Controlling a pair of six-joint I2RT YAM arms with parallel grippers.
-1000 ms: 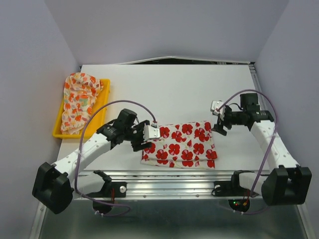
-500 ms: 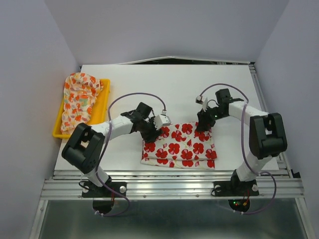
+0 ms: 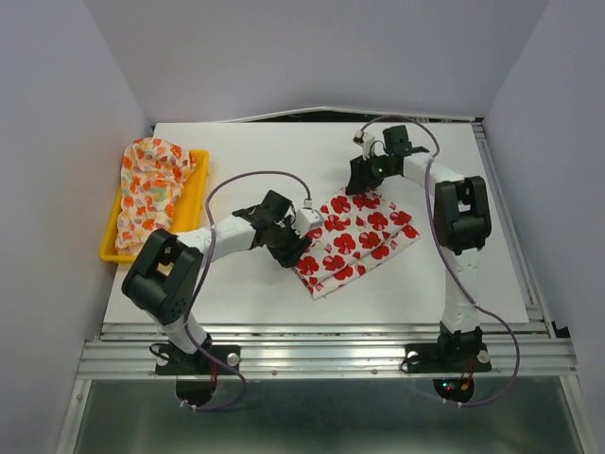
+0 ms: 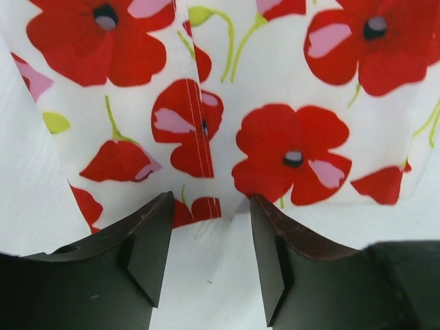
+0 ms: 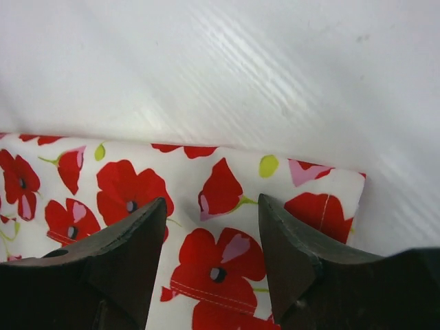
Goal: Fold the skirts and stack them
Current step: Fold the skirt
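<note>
The white skirt with large red flowers (image 3: 357, 236) lies folded and flat in the middle of the table, turned on a slant. My left gripper (image 3: 304, 248) is open at its near-left edge. In the left wrist view the gripper (image 4: 210, 199) has its tips at the skirt's hem (image 4: 295, 124), with bare table between the jaws. My right gripper (image 3: 363, 182) is open over the far corner. In the right wrist view the gripper (image 5: 212, 201) straddles the cloth (image 5: 130, 189). The cream skirt with orange, red and green print (image 3: 149, 187) lies crumpled in the tray.
The yellow plastic tray (image 3: 196, 203) stands at the table's left edge. The white table (image 3: 284, 161) is walled by grey panels on the left, right and back. A metal rail (image 3: 321, 345) runs along the near edge.
Both arms have reached onto the flowered skirt. It has turned counter-clockwise and shifted away from the near edge. My right gripper has moved to the far left; the left has edged right.
</note>
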